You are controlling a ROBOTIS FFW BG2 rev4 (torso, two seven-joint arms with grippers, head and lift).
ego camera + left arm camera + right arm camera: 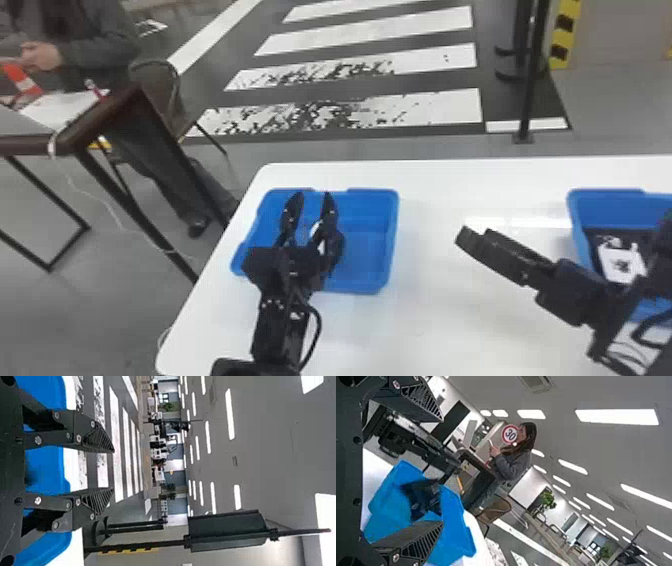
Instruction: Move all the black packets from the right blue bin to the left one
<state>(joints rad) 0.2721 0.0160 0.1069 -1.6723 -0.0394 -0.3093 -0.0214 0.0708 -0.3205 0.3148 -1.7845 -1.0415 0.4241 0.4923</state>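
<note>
My left gripper [314, 197] is over the left blue bin [394, 240], its two fingers apart. In the left wrist view this gripper [113, 470] is open with nothing between its fingertips. A small white patch shows beside its right finger. My right gripper [465, 239] points left above the table, between the two bins; in the right wrist view that gripper [442, 471] is open and holds nothing. Inside the right blue bin [575, 215] lies a black packet with a white label [620, 262]; the right arm hides part of this bin.
Both bins stand on a white table [425, 320], whose left edge runs just beyond the left bin. A dark table [65, 142] and a chair with a seated person stand off to the left. A black post [530, 90] rises behind the white table.
</note>
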